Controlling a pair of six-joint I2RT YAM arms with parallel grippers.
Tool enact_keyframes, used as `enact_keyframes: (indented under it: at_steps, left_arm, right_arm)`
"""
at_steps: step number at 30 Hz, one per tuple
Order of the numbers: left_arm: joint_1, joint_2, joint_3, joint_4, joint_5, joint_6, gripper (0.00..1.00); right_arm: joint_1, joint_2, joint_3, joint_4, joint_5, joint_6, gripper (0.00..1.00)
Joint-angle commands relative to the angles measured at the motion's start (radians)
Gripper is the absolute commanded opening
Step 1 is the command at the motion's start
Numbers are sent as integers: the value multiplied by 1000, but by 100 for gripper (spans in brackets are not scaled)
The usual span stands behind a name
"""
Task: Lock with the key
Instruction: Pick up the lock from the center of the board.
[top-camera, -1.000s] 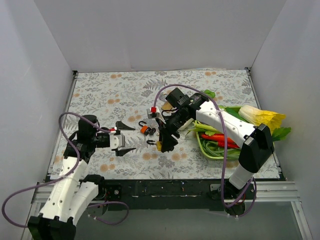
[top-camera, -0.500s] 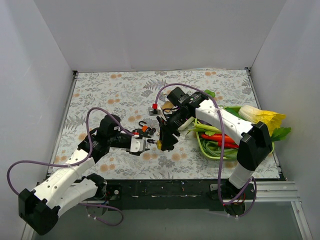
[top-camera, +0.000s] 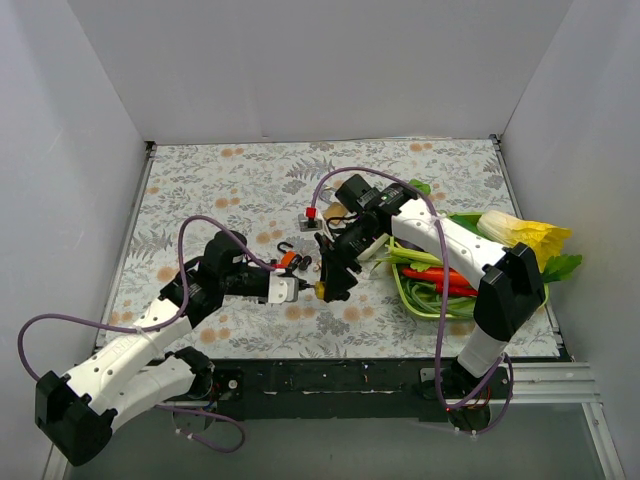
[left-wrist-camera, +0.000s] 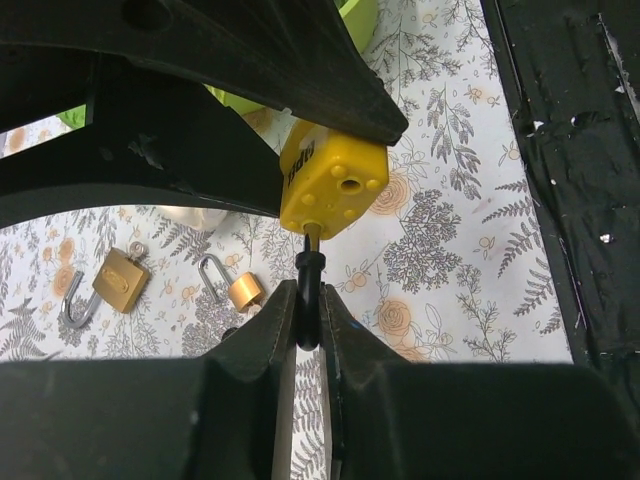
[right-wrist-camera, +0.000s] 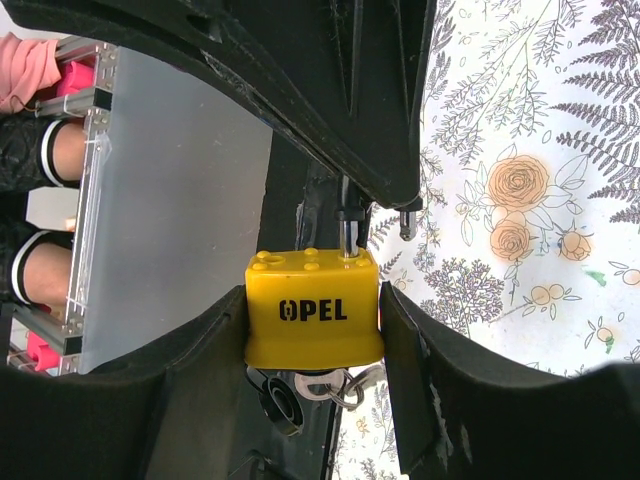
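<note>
The right gripper (right-wrist-camera: 313, 335) holds the yellow padlock (right-wrist-camera: 313, 310) above the flowered table cover (top-camera: 230, 190), near the middle of the table, with one finger pressed against each side of the padlock's body. The word OPEL shows on the face turned toward the right wrist camera. The left gripper (left-wrist-camera: 309, 305) reaches in from the left, and its two fingers are pinched together on the dark head of the key (left-wrist-camera: 311, 268). The key's shaft goes into the padlock's bottom face, so the two grippers meet at the padlock. On the cover behind them lie a brass padlock (left-wrist-camera: 122, 283) and, just beside it, a small brass padlock (left-wrist-camera: 244, 291), both with their shackles open. To the right of the grippers sits a green tray (top-camera: 408, 298) filled with red and green vegetables, and a cabbage (top-camera: 520, 235) lies at its far right side.
</note>
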Motion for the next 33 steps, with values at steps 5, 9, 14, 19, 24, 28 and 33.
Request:
enact_keyframes:
  at_steps: [5,9,14,19,24,28,33]
  left_arm:
    - [-11,-14,23,74,-9,-233,0]
    - [-11,-22,46,102,16,-362,0]
    - [-11,-2,89,136,28,-487,0]
    - [-11,27,144,166,56,-637,0]
    - [-11,47,190,200,79,-723,0]
    - [-11,70,218,214,105,-771,0]
    - [-11,91,245,226,117,-804,0]
  right_arm:
    - [-56,-46,46,-31,-8,3,64]
    - [-143,-92,70,-62,48,-34,88]
    - [-168,-205,40,-6,129,-42,90]
    - [-169,-315,-29,93,163,-29,90]
    - [-160,-424,-151,218,177,-20,91]
    - [-131,-449,-175,234,207,-28,91]
    - [-114,-437,-171,254,200,-10,88]
